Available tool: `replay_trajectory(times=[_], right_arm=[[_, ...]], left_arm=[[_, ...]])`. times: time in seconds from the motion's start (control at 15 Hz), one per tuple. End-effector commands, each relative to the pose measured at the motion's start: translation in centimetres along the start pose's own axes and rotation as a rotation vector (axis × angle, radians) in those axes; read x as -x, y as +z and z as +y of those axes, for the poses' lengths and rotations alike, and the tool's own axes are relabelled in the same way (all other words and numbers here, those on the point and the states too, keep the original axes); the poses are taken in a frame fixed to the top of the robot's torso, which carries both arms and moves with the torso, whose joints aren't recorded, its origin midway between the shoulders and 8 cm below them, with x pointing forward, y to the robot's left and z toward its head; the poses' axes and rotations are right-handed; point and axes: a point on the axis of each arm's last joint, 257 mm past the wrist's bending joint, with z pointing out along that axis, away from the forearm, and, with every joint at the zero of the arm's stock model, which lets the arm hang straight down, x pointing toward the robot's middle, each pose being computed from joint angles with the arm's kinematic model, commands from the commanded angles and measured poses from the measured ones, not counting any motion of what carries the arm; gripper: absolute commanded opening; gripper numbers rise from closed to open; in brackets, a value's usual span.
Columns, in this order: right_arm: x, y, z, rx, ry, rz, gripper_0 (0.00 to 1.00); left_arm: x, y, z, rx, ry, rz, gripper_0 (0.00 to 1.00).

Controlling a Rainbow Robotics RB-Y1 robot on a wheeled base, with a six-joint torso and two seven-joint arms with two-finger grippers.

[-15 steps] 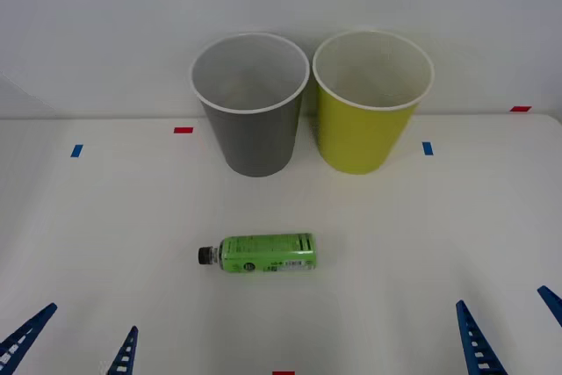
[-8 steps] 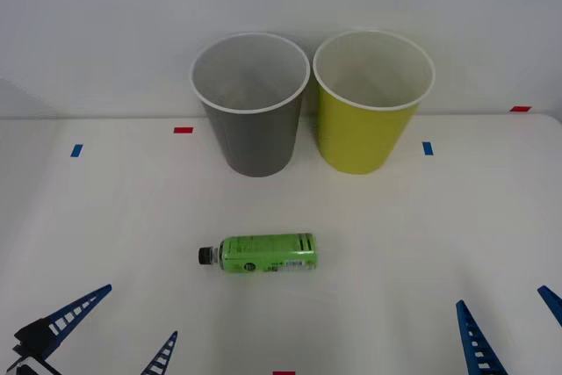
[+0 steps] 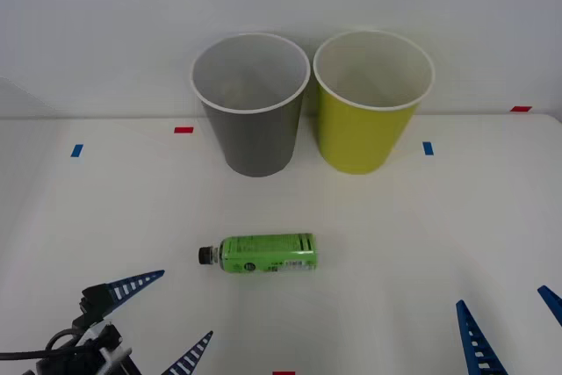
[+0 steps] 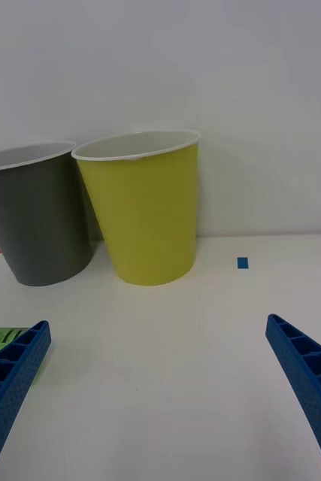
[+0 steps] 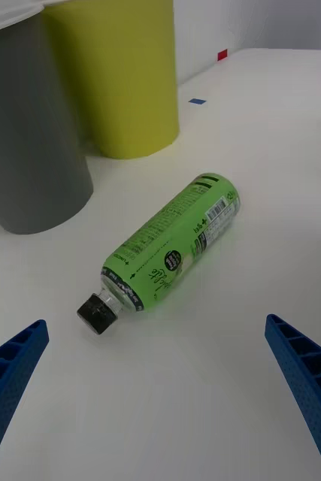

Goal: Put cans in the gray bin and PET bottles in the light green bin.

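A PET bottle [image 3: 263,254] with a bright green label and black cap lies on its side in the middle of the white table, cap pointing left; the left wrist view shows the PET bottle [image 5: 164,252] too. Behind it stand the gray bin [image 3: 253,107] and, to its right, the light green bin [image 3: 369,104], both upright with pale insides. My left gripper [image 3: 167,318] is open, low at the front left, a short way from the bottle's cap. At the front right edge my right gripper [image 3: 514,322] is open with nothing between its fingers.
Small blue tape marks [image 3: 76,150] and red tape marks [image 3: 183,130] dot the table [image 3: 421,234]. A white wall rises right behind the bins. Open tabletop lies around the bottle and between it and the bins.
My left gripper has come forward and to the right, toward the bottle's cap end. The bottle, both bins and the right gripper have stayed put.
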Motion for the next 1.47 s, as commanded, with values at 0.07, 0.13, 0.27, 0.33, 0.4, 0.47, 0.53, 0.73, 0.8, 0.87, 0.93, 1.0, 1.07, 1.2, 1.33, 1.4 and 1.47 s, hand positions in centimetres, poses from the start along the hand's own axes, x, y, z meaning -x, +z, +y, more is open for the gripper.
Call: replay_trajectory(times=[0.07,0.13,0.27,0.33,0.4,0.47,0.53,0.73,0.8,0.87,0.93,1.0,1.07,1.2,1.33,1.4,1.47], right_arm=[[0.0,0.0,0.0,0.000,0.000,0.000,1.00],[0.0,0.0,0.0,0.000,0.000,0.000,1.00],[0.0,0.0,0.0,0.000,0.000,0.000,1.00],[0.0,0.0,0.0,0.000,0.000,0.000,1.00],[0.0,0.0,0.0,0.000,0.000,0.000,1.00],[0.0,0.0,0.0,0.000,0.000,0.000,1.00],[0.0,0.0,0.0,0.000,0.000,0.000,1.00],[0.0,0.0,0.0,0.000,0.000,0.000,1.00],[0.0,0.0,0.0,0.000,0.000,0.000,1.00],[0.0,0.0,0.0,0.000,0.000,0.000,1.00],[0.0,0.0,0.0,0.000,0.000,0.000,1.00],[0.0,0.0,0.0,0.000,0.000,0.000,1.00],[0.0,0.0,0.0,0.000,0.000,0.000,1.00],[0.0,0.0,0.0,0.000,0.000,0.000,1.00],[0.0,0.0,0.0,0.000,0.000,0.000,1.00],[0.0,0.0,0.0,0.000,0.000,0.000,1.00],[0.0,0.0,0.0,0.000,0.000,0.000,1.00]], left_arm=[[-0.8,1.9,0.3,-0.050,0.102,0.073,1.00],[-0.5,2.5,0.5,-0.060,0.137,0.092,1.00],[-0.2,3.4,1.1,-0.070,0.266,0.163,1.00],[0.2,3.8,1.5,-0.063,0.314,0.179,1.00],[0.6,4.1,1.6,-0.064,0.329,0.188,1.00],[1.3,4.6,1.2,-0.072,0.343,0.198,1.00],[1.6,5.2,0.9,-0.078,0.355,0.211,1.00],[2.1,7.0,0.1,-0.100,0.396,0.246,1.00],[2.0,7.4,-0.2,-0.108,0.405,0.261,1.00],[1.6,7.7,-0.4,-0.113,0.439,0.293,1.00],[1.4,7.9,-0.1,-0.113,0.486,0.316,1.00],[1.6,8.3,0.2,-0.108,0.523,0.329,1.00],[1.9,8.7,0.4,-0.106,0.548,0.335,1.00],[2.2,9.3,0.2,-0.130,0.563,0.363,1.00],[2.5,9.7,0.1,-0.143,0.558,0.383,1.00],[2.6,9.9,0.2,-0.144,0.563,0.399,1.00],[2.7,10.0,0.0,-0.145,0.558,0.397,1.00]])
